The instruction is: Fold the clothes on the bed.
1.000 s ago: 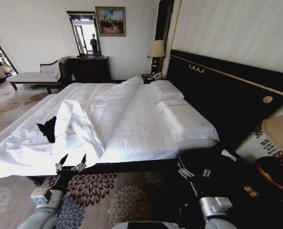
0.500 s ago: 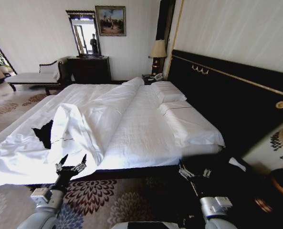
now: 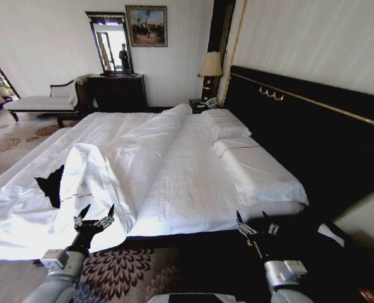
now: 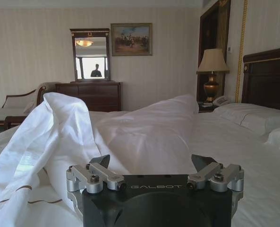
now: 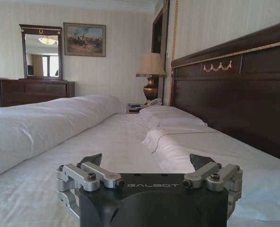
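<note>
A piece of the black clothes [image 3: 51, 185] peeks out from under a fold of the white duvet [image 3: 105, 170] on the bed [image 3: 193, 164], at its near left side. My left gripper [image 3: 95, 212] hangs open at the bed's near edge, just right of and below the black cloth, holding nothing. In the left wrist view that gripper [image 4: 152, 161] faces the bunched duvet [image 4: 59, 127]. My right gripper [image 3: 257, 219] is open and empty at the bed's near right corner, and in its own wrist view the right gripper [image 5: 147, 161] looks along the mattress toward the pillows [image 5: 170, 116].
A tall dark headboard [image 3: 300, 120] runs along the right. At the far wall stand a dresser [image 3: 117, 91] with mirror, a lamp [image 3: 210, 66] on a nightstand and a chaise [image 3: 41, 101]. Patterned carpet [image 3: 123, 268] lies under my arms.
The whole head view has shifted: the bed sits slightly farther right and closer, and the lamp at the near right edge has left the picture. Both grippers keep their pose.
</note>
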